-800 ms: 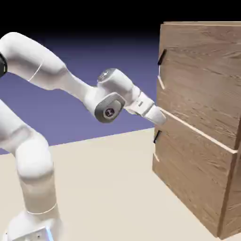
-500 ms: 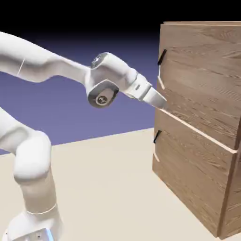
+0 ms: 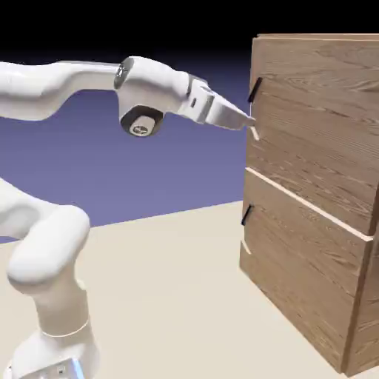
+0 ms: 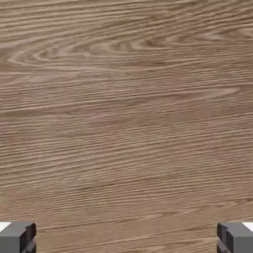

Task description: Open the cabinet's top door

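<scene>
the end effector [image 3: 251, 123] is spread wide, its two fingertips far apart with nothing between them in the hand view. it is near the edge of the top door [image 3: 318, 118], just below the door's dark handle [image 3: 255, 89]; whether it touches the wood i cannot tell. the door is the upper front panel of the cabinet [image 3: 359, 296], and looks closed.

the step in hand seems to be lining up with that handle. to do it well, rise a little, keep the fingers off the panel, straddle the bar, and only then close and pull gently along the door's swing.

counted: one arm, one cabinet, two front panels, two dark handles, one on each panel.
</scene>
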`<action>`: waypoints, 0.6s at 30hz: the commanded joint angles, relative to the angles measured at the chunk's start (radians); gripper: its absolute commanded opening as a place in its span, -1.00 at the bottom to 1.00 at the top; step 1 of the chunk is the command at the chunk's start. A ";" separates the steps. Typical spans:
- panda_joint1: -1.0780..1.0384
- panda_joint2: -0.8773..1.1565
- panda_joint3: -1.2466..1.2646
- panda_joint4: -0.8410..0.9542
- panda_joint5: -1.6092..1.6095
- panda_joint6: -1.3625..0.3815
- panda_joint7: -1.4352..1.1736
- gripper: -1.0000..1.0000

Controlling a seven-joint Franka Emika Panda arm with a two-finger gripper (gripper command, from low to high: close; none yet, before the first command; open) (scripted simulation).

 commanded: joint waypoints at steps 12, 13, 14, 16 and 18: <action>-0.235 -0.167 0.251 0.096 0.522 -0.053 -0.269 0.00; -0.255 -0.181 0.272 0.104 0.566 -0.057 -0.291 0.00; -0.274 -0.195 0.293 0.112 0.609 -0.062 -0.314 0.00; -0.314 -0.223 0.335 0.128 0.696 -0.070 -0.358 0.00; -0.353 -0.251 0.377 0.144 0.783 -0.079 -0.403 0.00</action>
